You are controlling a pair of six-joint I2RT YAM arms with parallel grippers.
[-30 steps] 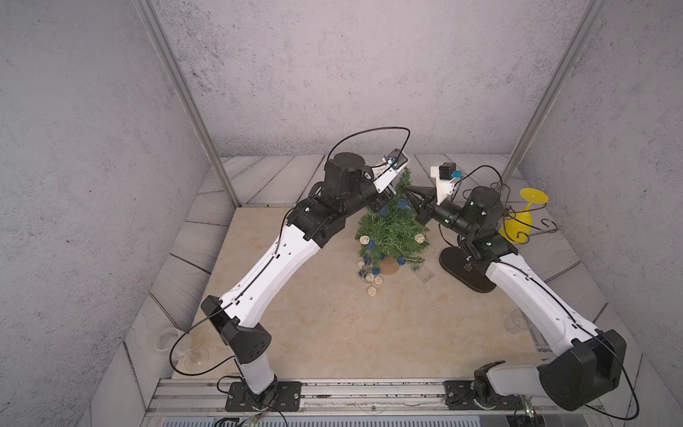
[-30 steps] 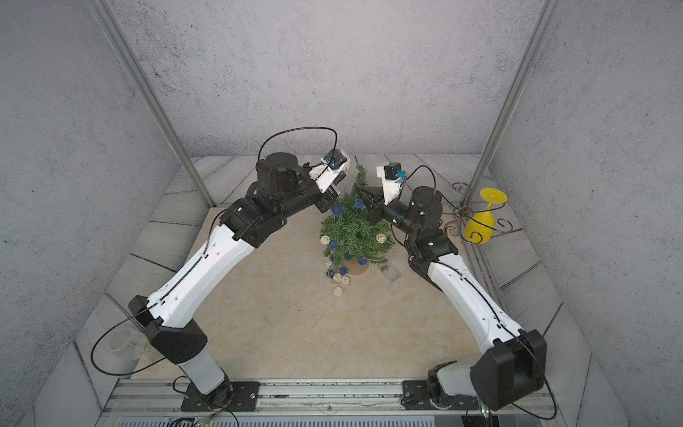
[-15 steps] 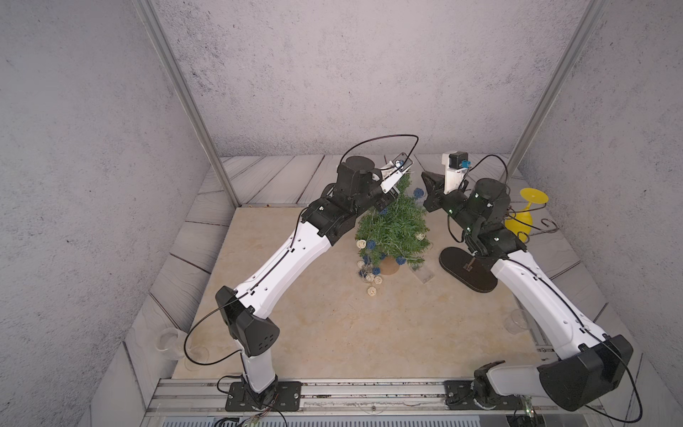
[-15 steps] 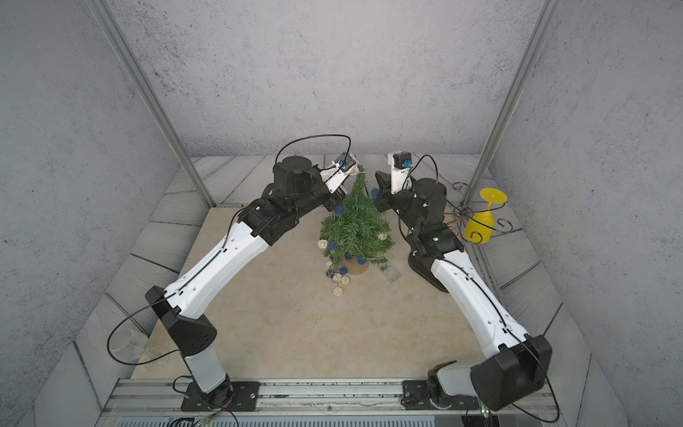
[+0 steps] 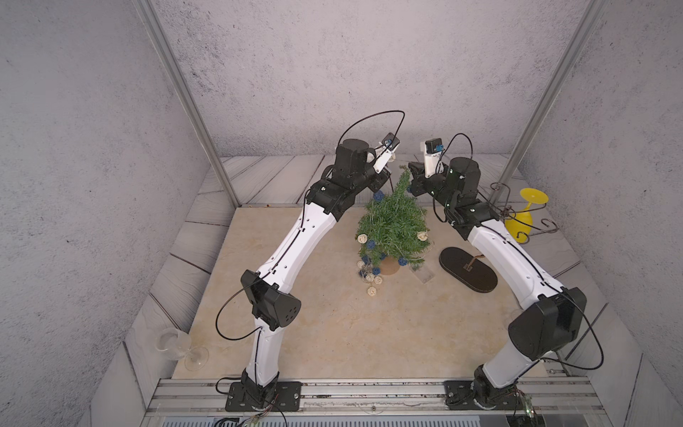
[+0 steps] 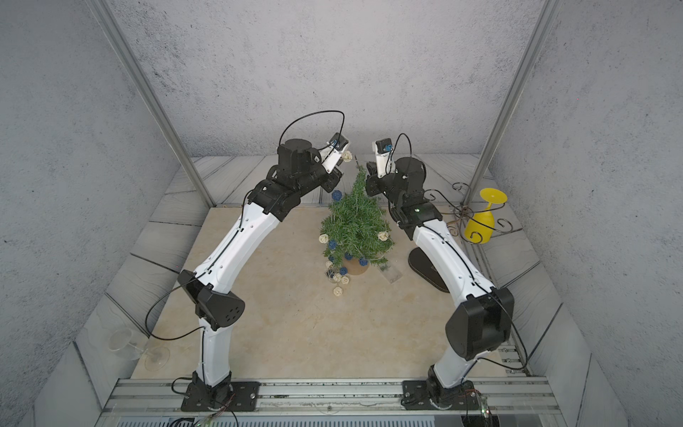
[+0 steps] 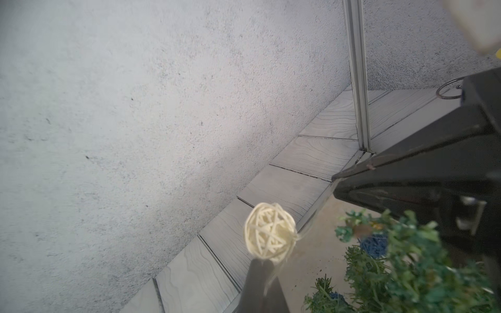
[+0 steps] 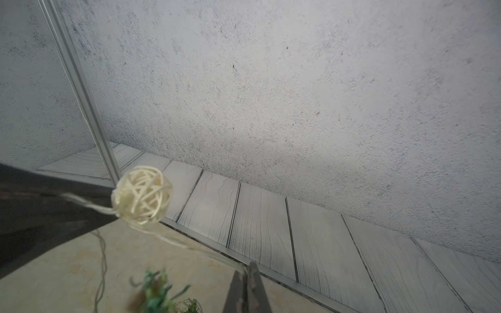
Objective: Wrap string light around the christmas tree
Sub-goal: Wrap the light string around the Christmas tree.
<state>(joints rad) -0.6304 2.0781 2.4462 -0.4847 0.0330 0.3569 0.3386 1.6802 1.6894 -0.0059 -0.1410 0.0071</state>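
Top views: mounted high over front rail point(image 5: 369, 392), pitched down toward back wall point(image 5: 351, 74), far enough for whole table point(image 5: 332, 332); near-identical coverage. Wrist views: close-up, facing back wall; shared: string light point(image 7: 269, 233), christmas tree point(image 7: 406, 257) tip.

free: front table point(image 5: 332, 332) | blocked right: wire stand point(image 5: 467, 270), yellow glass point(image 5: 522, 221) | treetop point(image 5: 404, 175) gap: seemingly narrow

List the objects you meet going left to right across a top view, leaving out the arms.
clear wine glass → christmas tree → black oval base → yellow glass
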